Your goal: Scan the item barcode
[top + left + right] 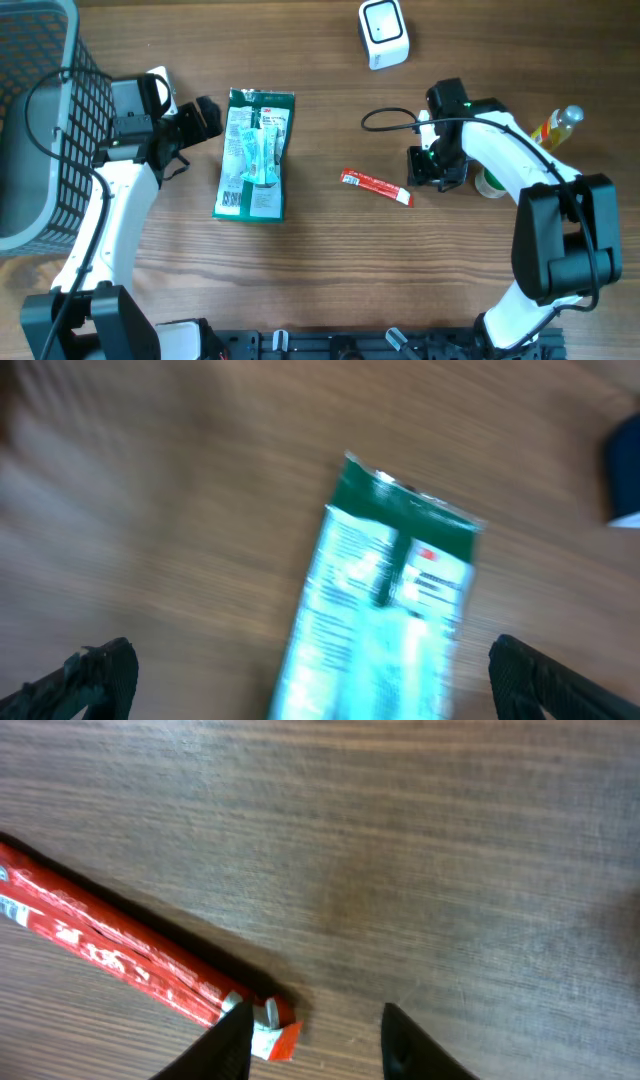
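"Claws first: what are they doing?"

"Left claw (208, 118) is spread wide with nothing in it, just beside a corner of the flat green-and-white printed packet (255, 153) lying on the wooden bench (320, 270). Right claw (315, 1045) is parted too, clamping nothing. The slim red foil stick (110, 955) lies flat on the wood, its end right by one finger."

"And the scanner?"

"Small white boxy scanner (384, 33) sits at the far edge, well apart from both items. A grey mesh basket (40, 120) stands off to the left."
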`<state>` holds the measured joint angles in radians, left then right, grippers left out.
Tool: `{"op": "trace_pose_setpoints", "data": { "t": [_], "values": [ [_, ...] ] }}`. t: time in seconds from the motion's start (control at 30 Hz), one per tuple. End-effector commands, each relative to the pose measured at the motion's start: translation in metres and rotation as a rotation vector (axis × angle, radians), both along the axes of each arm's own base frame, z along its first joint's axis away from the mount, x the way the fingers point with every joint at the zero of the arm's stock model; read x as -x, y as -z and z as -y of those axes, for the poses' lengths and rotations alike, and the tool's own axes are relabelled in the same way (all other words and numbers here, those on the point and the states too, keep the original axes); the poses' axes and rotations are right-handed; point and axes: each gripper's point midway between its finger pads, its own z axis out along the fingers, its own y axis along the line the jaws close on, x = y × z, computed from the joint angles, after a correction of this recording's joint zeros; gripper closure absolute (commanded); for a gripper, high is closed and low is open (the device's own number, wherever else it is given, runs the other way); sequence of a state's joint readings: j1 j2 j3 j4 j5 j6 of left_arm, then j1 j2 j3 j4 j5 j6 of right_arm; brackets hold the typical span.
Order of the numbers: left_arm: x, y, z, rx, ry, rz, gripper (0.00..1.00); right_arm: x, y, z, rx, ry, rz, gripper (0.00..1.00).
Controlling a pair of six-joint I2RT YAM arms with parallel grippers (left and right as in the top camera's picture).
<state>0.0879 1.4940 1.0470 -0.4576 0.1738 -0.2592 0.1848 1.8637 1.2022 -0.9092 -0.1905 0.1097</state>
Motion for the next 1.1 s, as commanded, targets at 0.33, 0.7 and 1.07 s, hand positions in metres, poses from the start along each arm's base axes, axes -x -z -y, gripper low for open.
{"op": "trace_pose_setpoints", "data": {
  "t": [0.33, 0.7, 1.07],
  "values": [
    [0.065, 0.084, 0.239, 0.37, 0.166, -0.406, 0.96, -0.002, -0.014, -0.024, -0.223, -0.119, 0.049, 0.41],
    [0.061, 0.135, 0.266, 0.378, 0.175, -0.438, 0.96, 0.045, 0.007, -0.042, -0.364, -0.029, -0.106, 0.45],
    [0.057, 0.137, 0.283, 0.395, 0.208, -0.399, 0.96, 0.013, -0.01, -0.027, -0.276, -0.036, 0.027, 0.56]
  ]
}}
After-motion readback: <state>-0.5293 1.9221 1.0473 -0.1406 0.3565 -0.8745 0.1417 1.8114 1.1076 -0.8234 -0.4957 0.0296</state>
